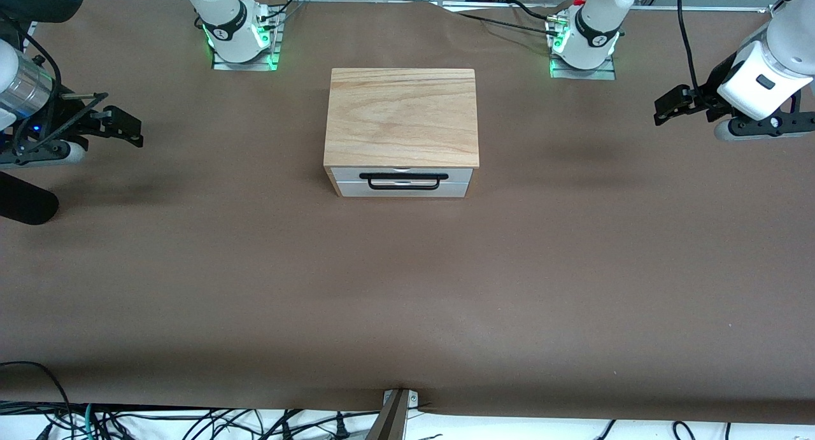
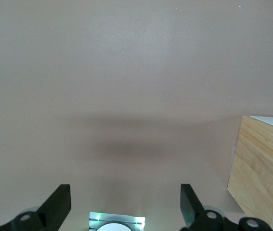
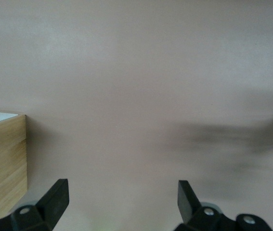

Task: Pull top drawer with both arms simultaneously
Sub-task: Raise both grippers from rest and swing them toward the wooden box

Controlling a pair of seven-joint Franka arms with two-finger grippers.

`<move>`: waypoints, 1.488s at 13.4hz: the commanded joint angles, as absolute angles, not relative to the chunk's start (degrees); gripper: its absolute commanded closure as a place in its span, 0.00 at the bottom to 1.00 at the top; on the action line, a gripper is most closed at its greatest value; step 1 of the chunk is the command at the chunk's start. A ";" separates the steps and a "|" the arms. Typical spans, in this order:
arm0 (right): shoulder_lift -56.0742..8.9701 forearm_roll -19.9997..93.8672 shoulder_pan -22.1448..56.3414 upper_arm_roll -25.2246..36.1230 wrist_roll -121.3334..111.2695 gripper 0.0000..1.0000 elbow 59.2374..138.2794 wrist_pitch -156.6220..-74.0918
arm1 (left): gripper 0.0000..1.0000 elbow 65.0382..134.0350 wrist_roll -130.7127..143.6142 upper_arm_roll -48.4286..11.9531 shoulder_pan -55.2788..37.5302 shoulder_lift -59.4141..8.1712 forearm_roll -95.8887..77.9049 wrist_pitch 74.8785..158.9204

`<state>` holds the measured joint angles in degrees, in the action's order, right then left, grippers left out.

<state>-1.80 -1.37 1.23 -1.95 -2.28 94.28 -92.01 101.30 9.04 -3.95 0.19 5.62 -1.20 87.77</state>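
The top drawer [image 1: 403,174] is sitting shut in the small cabinet [image 1: 402,116] at the middle of the worktop [image 1: 407,287], its white front panel facing the front camera, and its black bar handle [image 1: 403,181] is running lengthwise between the two ends of the worktop. The left hand [image 1: 668,110] is hovering over bare worktop toward the left arm's end, and the right hand [image 1: 124,127] is hovering over bare worktop toward the right arm's end; both are standing well apart from the cabinet. In each wrist view the fingers [image 2: 59,204] are spread wide with nothing between them, and the same is showing for the right hand's fingers [image 3: 57,196], so both hands are open and gripping nothing. The two hands are lying about equally far from the drawer, one off each end of the handle, so neither arm is looking clearly nearer. The handle is lying inward from both hands and on the cabinet's front. Judging from this, each arm is needing to travel toward the middle and come round in front of the panel to reach its own end of the bar, since the pull direction is running toward the front camera, across the handle's long axis.
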 commanded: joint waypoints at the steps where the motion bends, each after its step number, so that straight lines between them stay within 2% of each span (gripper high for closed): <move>1: -2.11 -0.61 1.06 -1.50 -1.93 0.00 92.99 -91.58 | 0.00 103.09 9.31 -4.57 1.05 7.29 -0.44 88.51; 6: -2.20 -0.70 1.06 -1.49 -2.29 0.00 92.99 -91.32 | 0.00 103.27 9.58 -4.66 0.44 6.68 -1.84 88.94; 13: -2.20 -0.53 1.14 -1.58 -2.19 0.00 92.90 -91.49 | 0.00 116.00 9.58 -4.92 0.44 5.01 -6.24 107.03; 17: -2.11 -0.44 1.41 -1.85 -1.93 0.00 92.90 -91.23 | 0.00 117.33 9.49 -4.92 0.44 2.21 -6.24 109.07; 20: -3.07 0.70 2.37 -2.20 -2.47 0.00 93.25 -89.22 | 0.00 119.52 9.14 -4.92 -0.35 0.18 -6.24 114.41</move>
